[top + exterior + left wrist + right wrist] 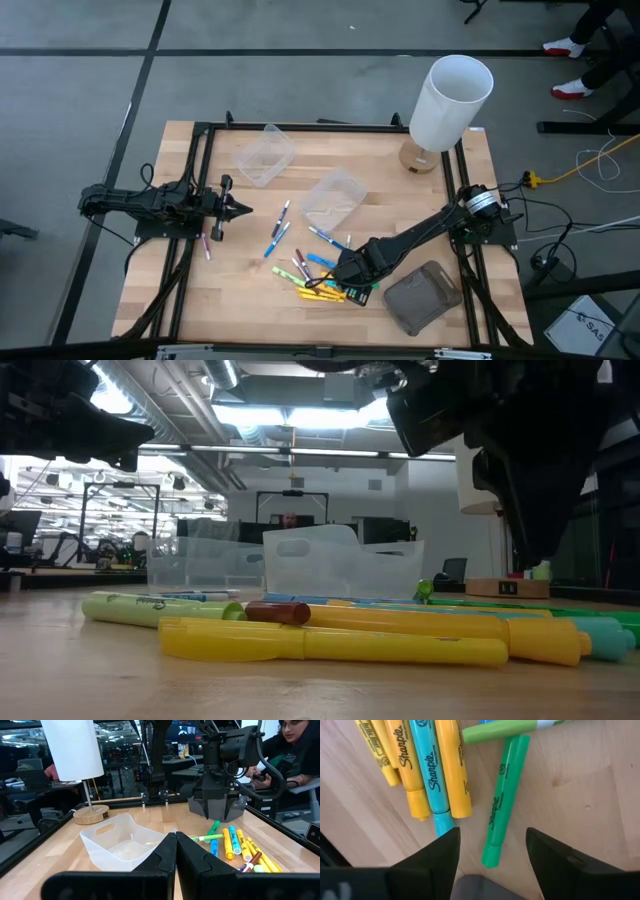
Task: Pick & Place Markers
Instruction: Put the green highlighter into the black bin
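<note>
— How far along are you?

— Barely started, I judge. My right gripper (pixel 492 851) hangs low over the heap of markers (pixel 318 282) at the near middle of the table (pixel 180 300), fingers spread, straddling a green marker (pixel 502 800) without touching it. Yellow and light blue ones lie just beside it. A few more sit scattered between the heap and the two clear tubs (pixel 300 175); as far as I can see, both tubs hold nothing.

— And your other arm?

— My left gripper (pixel 176 851) waits at the left side of the table, fingers pressed together, holding nothing.

— What's the surface like?

— Pale wood planks in a black frame. A white lamp (pixel 447 105) stands at the far right corner, a grey tray (pixel 422 297) near my right arm. Beyond the table: a lit workshop, desks, a seated person (pixel 295 750).
</note>
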Motion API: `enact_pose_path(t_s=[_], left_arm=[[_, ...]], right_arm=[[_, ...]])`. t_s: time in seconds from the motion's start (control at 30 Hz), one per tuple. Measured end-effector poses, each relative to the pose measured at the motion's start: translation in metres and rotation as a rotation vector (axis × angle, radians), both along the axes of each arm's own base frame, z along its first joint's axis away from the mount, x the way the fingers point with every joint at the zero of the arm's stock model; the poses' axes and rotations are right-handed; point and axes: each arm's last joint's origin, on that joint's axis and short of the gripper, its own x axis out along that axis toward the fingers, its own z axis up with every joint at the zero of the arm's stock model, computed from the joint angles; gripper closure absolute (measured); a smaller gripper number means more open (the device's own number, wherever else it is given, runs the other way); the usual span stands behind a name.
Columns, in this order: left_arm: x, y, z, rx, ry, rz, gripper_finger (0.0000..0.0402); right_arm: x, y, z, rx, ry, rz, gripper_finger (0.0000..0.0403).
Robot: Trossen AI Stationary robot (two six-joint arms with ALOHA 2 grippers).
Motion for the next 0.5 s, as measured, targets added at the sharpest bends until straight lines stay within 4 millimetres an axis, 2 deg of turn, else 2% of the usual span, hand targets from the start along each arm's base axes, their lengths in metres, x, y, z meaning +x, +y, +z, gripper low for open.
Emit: enact_pose_path(t_s=[0.13,0.5], left_arm=[[0.0,0.0,0.0,0.0,0.0,0.0,0.0398],[0.0,0.0,0.0,0.0,0.0,0.0,0.0398]], right_arm=[[0.001,-0.002,0.0,-0.002,-0.001,-0.001,0.0185],[0.009,-0.005,-0.02,-0.02,0.037,0.011,0.0185]])
